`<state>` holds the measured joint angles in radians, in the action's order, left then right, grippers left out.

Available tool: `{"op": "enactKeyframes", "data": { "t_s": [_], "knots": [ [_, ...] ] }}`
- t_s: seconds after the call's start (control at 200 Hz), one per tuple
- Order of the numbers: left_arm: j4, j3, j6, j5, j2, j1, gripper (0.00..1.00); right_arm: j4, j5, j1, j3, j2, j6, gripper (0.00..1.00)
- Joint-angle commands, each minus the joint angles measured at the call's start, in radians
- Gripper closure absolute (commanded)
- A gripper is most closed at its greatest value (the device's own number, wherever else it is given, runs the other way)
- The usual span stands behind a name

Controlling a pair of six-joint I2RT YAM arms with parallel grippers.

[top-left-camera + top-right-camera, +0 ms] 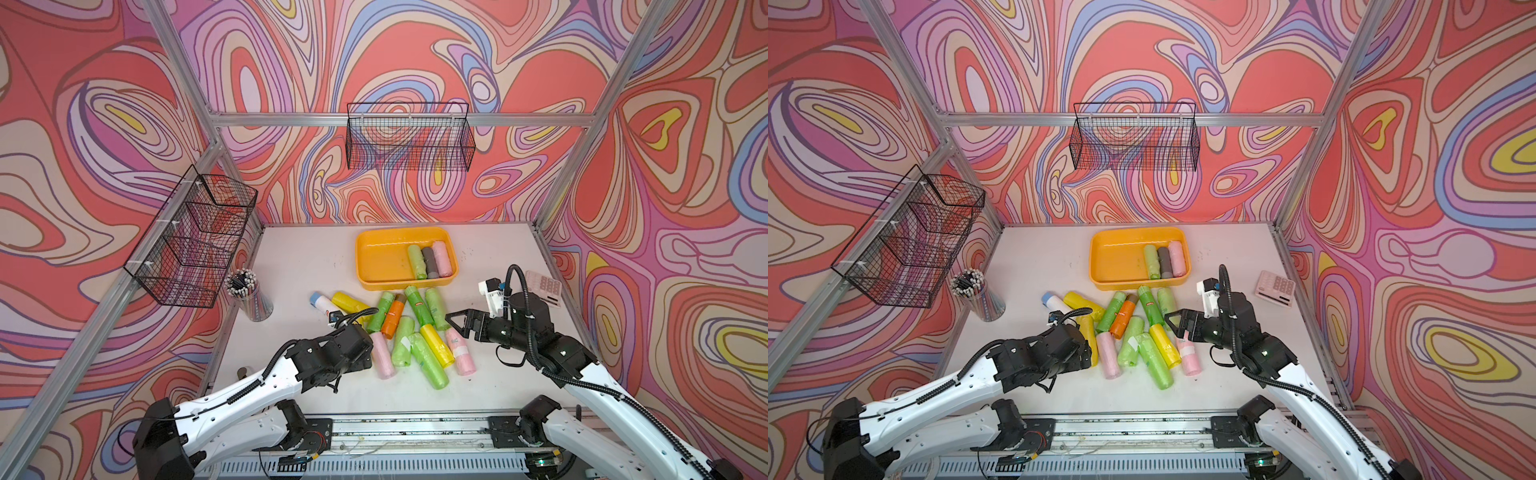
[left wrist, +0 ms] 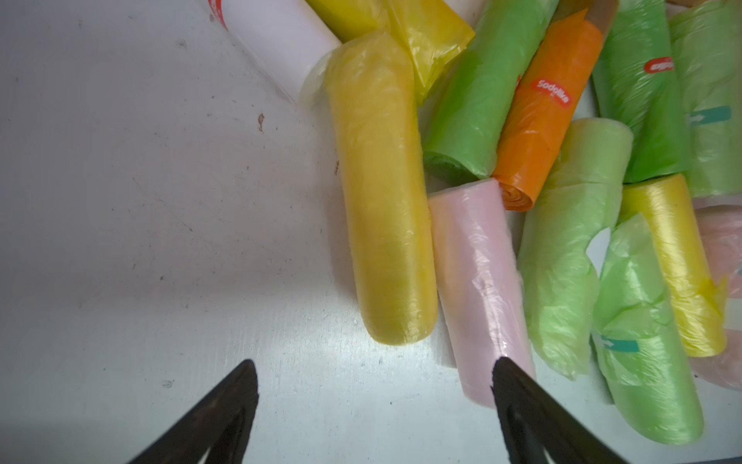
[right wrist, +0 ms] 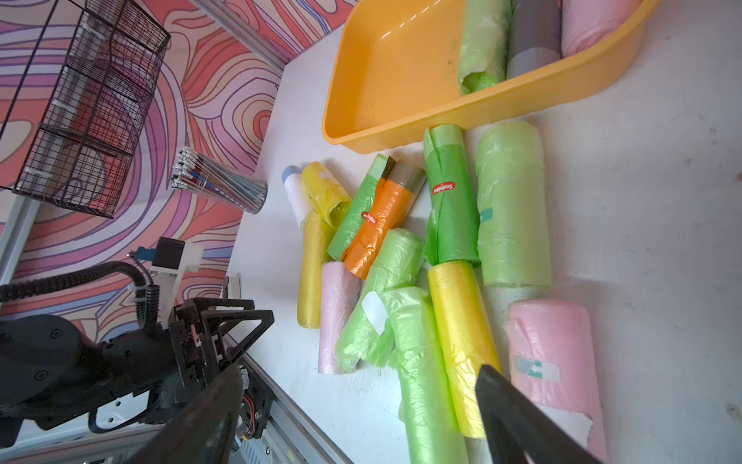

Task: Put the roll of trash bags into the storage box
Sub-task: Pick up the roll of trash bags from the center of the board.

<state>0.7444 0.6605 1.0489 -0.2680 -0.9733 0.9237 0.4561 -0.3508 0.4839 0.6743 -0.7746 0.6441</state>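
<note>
In front of the storage box (image 1: 382, 259), just beside its near rim, a heap of loose rolls (image 1: 409, 332) lies on the table (image 1: 299, 257). None is in hand. Inside the box, at the end toward the right arm, three rolls (image 1: 430, 262) lie side by side: light green, grey and pink. The rest of its floor is bare.

Left gripper (image 2: 373, 371): jaws spread wide with nothing between them, low at the side of the heap away from the box. Ahead of it lie a long yellow roll (image 2: 381, 193) and, touching it, a pink roll (image 2: 478, 281). One fingertip overlaps the pink roll's end in the wrist view; contact cannot be confirmed.

Right gripper (image 3: 361, 367): jaws spread and empty, over the heap in front of the box's filled end.

Handling, as judged: each roll is light, being thin film wound on itself. It should be soft enough to dent under the pads and slick on its surface. Several show loose flaps that would slip or unwind if pinched. Take hold across the body at mid-length, on the tight winding. The yellow roll at the heap's open edge looks easiest to reach.
</note>
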Motion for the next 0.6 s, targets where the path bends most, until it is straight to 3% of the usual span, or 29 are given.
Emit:
{"op": "enactKeyframes", "data": {
  "t_s": [0.0, 0.331, 0.596],
  "knots": [
    [-0.05, -0.05, 0.023, 0.0, -0.011, 0.003, 0.1, 0.021, -0.027, -0.001, -0.028, 0.013, -0.016, 0.08],
    [-0.13, -0.132, 0.011, 0.02, 0.066, -0.005, 0.11, 0.085, 0.03, -0.001, -0.012, 0.025, -0.068, 0.08],
    [-0.233, -0.204, -0.056, 0.12, 0.105, -0.132, 0.12, 0.059, 0.009, -0.001, -0.029, 0.003, -0.052, 0.08]
  ]
}}
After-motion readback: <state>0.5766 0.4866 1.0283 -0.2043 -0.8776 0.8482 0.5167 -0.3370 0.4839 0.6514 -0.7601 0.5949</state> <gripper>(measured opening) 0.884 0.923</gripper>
